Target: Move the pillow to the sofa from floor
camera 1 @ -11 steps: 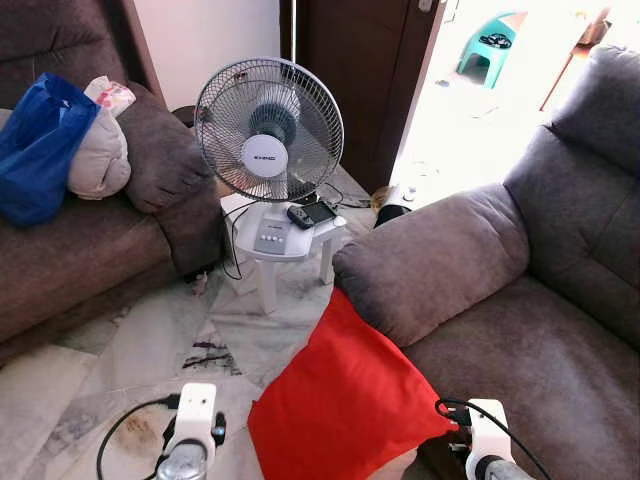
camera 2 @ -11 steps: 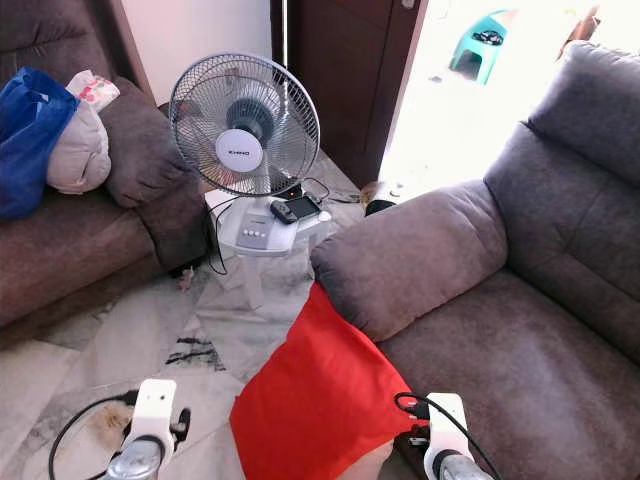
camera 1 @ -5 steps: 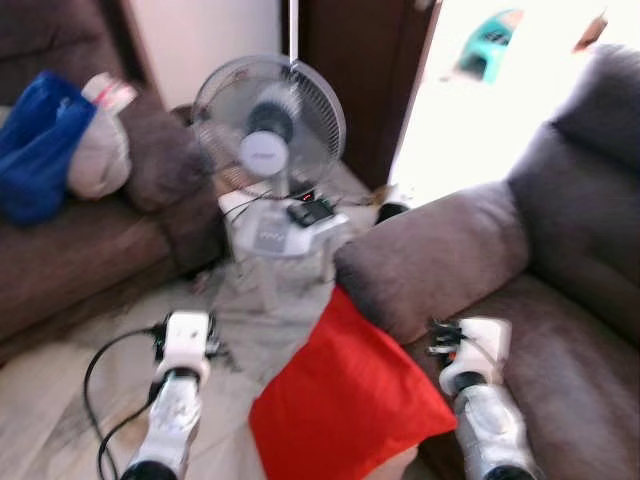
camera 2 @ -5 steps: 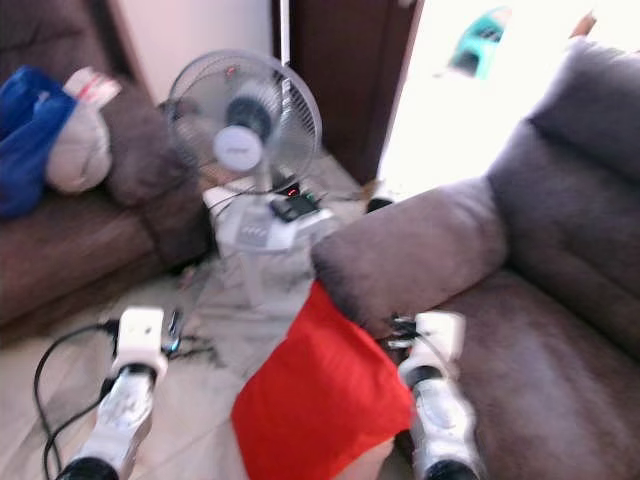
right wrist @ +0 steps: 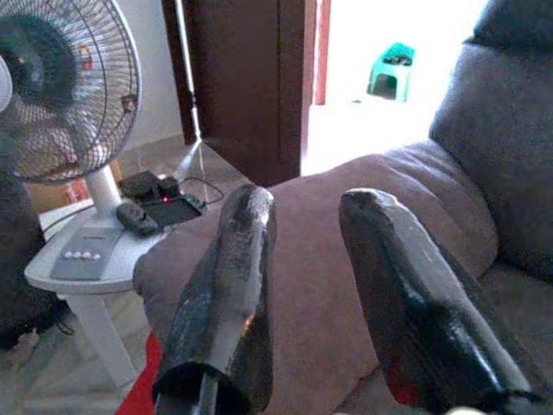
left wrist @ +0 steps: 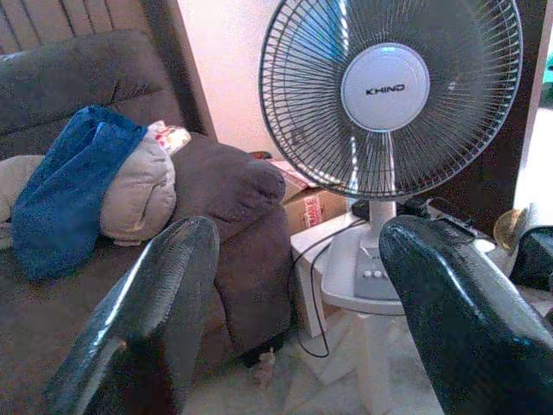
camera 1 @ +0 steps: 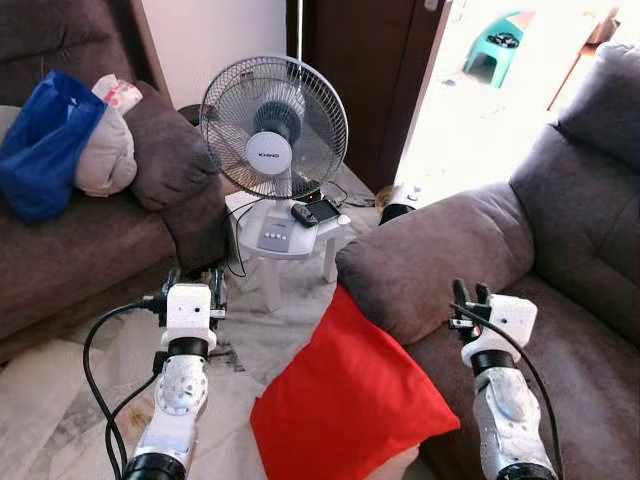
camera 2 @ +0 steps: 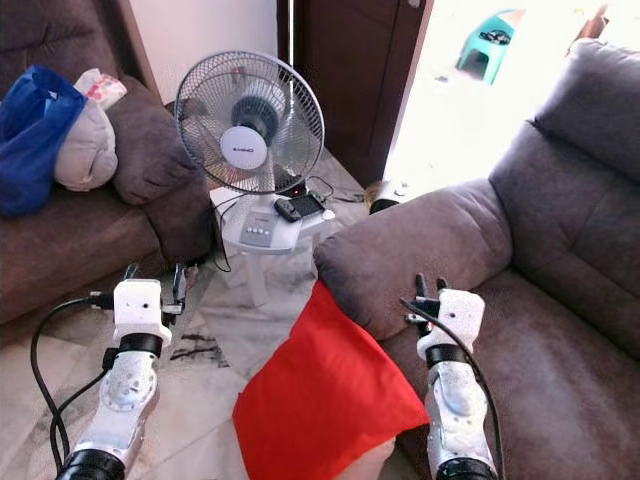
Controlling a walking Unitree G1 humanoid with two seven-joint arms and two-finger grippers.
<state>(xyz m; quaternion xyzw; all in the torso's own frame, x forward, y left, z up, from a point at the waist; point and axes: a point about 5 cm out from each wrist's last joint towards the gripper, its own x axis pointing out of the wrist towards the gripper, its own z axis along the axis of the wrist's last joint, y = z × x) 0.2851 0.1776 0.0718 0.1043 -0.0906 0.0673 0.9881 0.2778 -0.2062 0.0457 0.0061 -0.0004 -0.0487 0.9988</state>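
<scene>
Marble flooring point(camera 1: 60, 400) runs between two sofas: we record a grey sofa point(camera 1: 560, 260) on our right and a brown sofa point(camera 1: 80, 240) on our left, the latter carrying a blue bag point(camera 1: 40, 145) and a pale bundle point(camera 1: 105, 160). Between them a desk fan point(camera 1: 272, 128) stands on a small white table point(camera 1: 285, 240), a dark handset point(camera 1: 312, 212) beside its base. Red pillow point(camera 1: 345, 405): on the floor, leaning against the grey sofa's armrest point(camera 1: 430, 260), untouched. Against the frames of a second ago, both arms have come up from the lower edge; the blur of half a second ago is gone. Left gripper point(camera 1: 190, 280): raised over the floor, well left of the pillow, fingers point(left wrist: 147, 303) spread wide, nothing between them. Right gripper point(camera 1: 467, 293): raised over the armrest, above the pillow's right corner, fingers point(right wrist: 229, 285) parted and empty. Our left wrist view adds the fan's KHIND badge; our right wrist view adds a green stool point(right wrist: 389, 69) in the bright doorway.
</scene>
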